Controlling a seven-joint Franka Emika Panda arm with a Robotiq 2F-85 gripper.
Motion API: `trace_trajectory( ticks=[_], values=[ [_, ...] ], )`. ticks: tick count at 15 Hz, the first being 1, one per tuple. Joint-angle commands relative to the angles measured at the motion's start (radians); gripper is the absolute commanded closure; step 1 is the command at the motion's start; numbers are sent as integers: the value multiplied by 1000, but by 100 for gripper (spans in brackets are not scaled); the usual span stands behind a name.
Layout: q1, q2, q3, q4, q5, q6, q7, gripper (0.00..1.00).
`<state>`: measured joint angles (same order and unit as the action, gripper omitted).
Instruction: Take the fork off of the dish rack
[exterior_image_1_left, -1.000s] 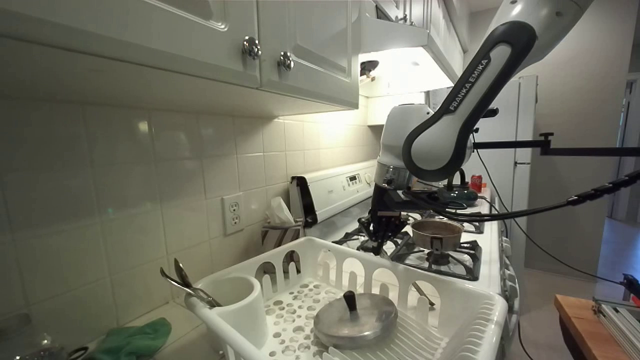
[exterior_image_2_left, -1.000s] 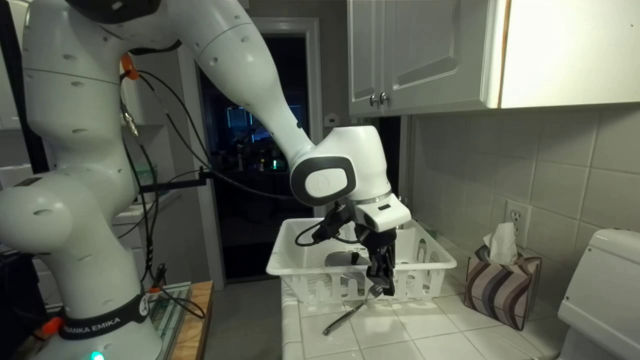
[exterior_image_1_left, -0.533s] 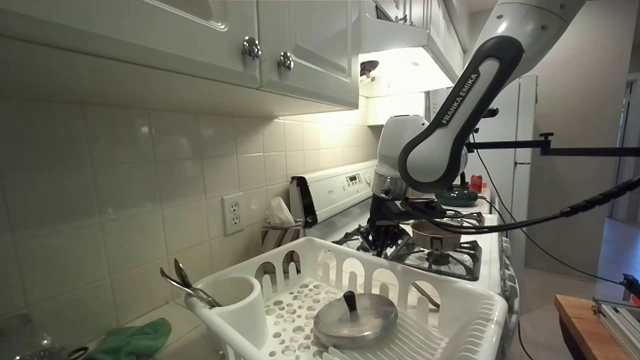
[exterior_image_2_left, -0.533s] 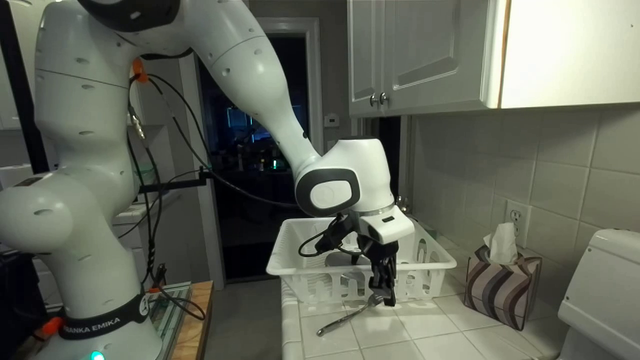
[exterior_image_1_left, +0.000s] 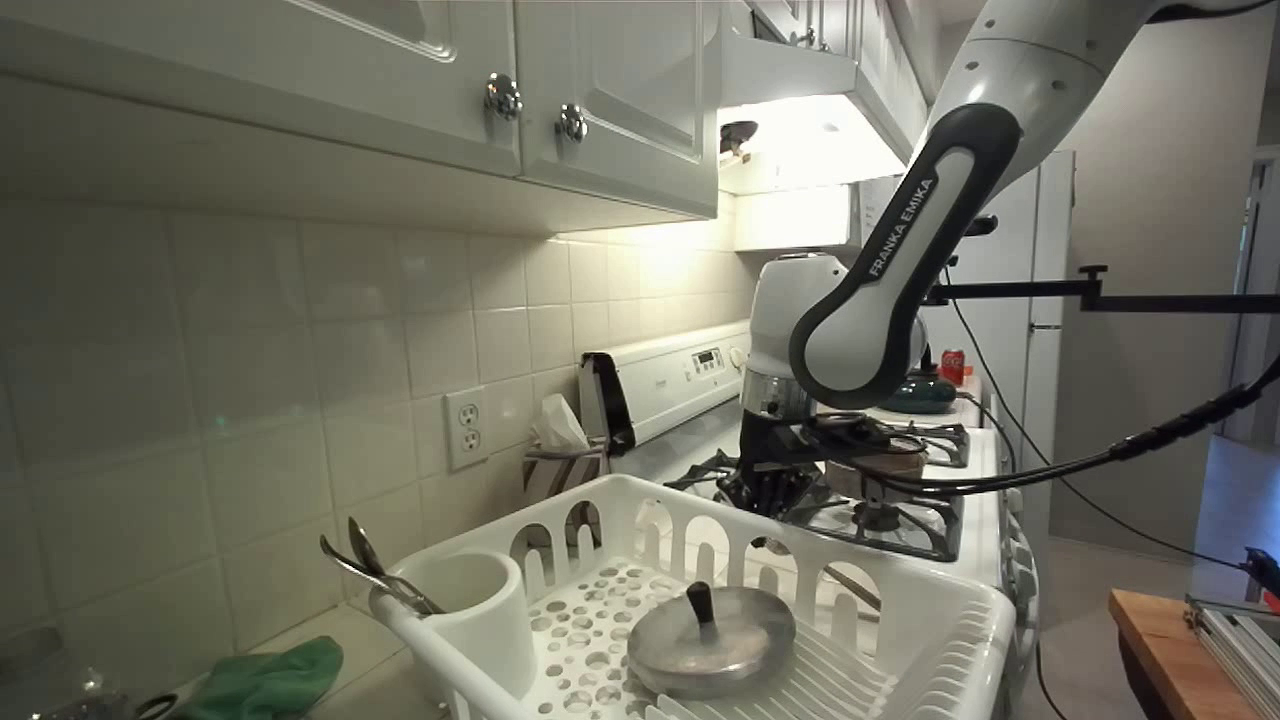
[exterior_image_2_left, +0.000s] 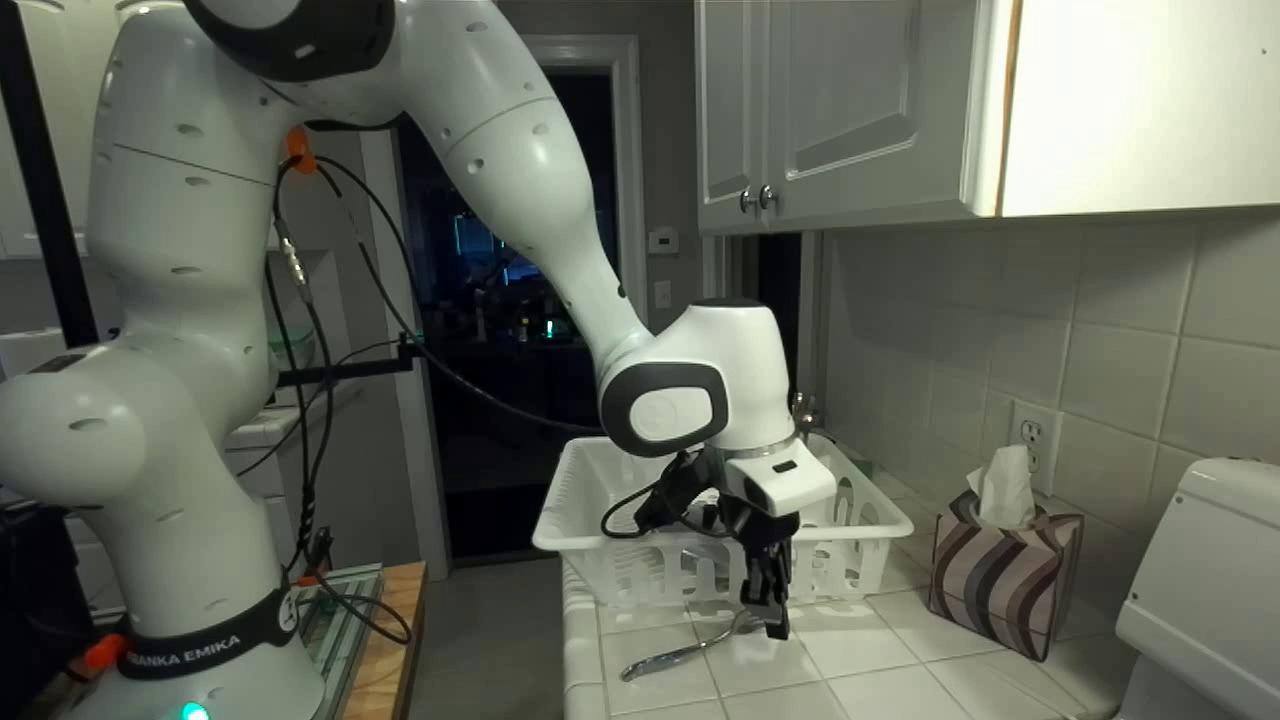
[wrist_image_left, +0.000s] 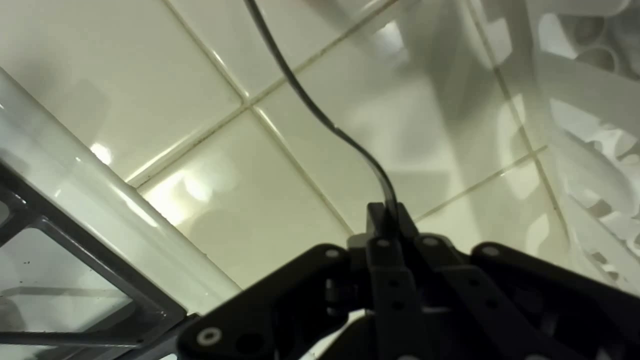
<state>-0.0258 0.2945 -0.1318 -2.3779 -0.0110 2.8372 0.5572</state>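
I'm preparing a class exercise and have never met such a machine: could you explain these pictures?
The machine is a jointed white robot arm. Two views are taken from outside it; the third from its wrist, looking past its black pincer. The pincer is shut on a silver metal fork, whose handle extends over a white tiled counter; I can't tell whether they touch. That counter also bears a white plastic dish rack, holding a round grey metal lid, and a striped tissue box.
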Motion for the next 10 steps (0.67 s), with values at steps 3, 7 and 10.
trace_trajectory(
  ticks=[3,7,10],
  values=[
    [27,63,-32,33,24,12,-44,99],
    [34,92,-36,48,28,11,-58,99],
    [41,111,-38,59,30,9,-64,99]
  ],
)
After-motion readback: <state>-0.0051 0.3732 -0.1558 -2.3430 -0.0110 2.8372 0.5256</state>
